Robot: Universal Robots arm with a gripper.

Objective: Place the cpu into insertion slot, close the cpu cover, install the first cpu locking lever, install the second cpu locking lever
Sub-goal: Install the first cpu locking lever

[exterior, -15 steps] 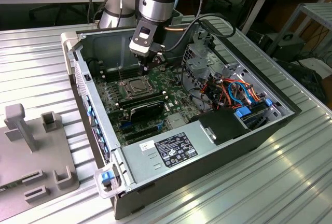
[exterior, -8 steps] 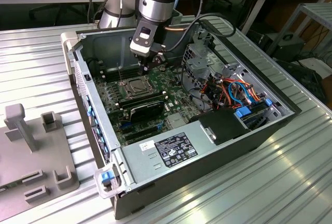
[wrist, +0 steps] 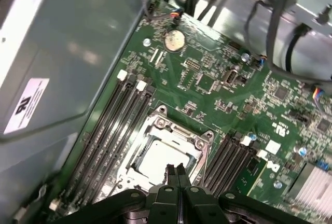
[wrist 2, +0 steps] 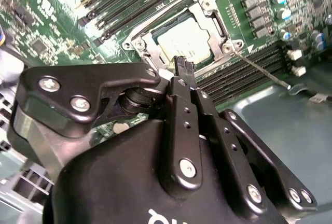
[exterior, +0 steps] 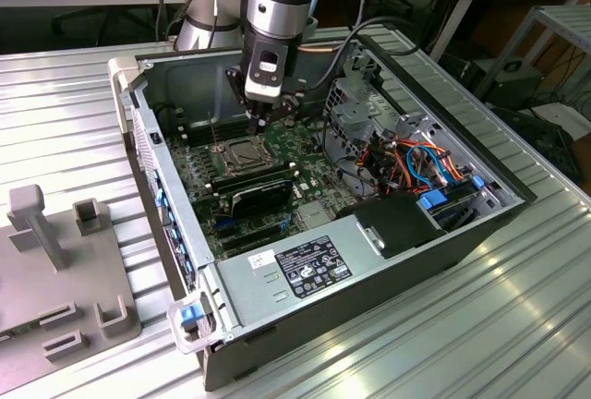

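Black claw [wrist: 174, 171] narrow, fingertips together, holding nothing, just above the dull silver square cpu [wrist: 162, 157]. The cpu is seated in the metal-rimmed insertion slot [wrist: 136, 156] of the green motherboard [wrist: 207, 79]. Silvery windowed cpu cover [wrist: 200, 143] apparently lies flat over it.

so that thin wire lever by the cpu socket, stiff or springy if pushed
The locking lever is a long thin metal rod, so it probably springs under a push. Smooth wire looks slippery. One end meets the insertion slot, so it likely pivots rather than slides.
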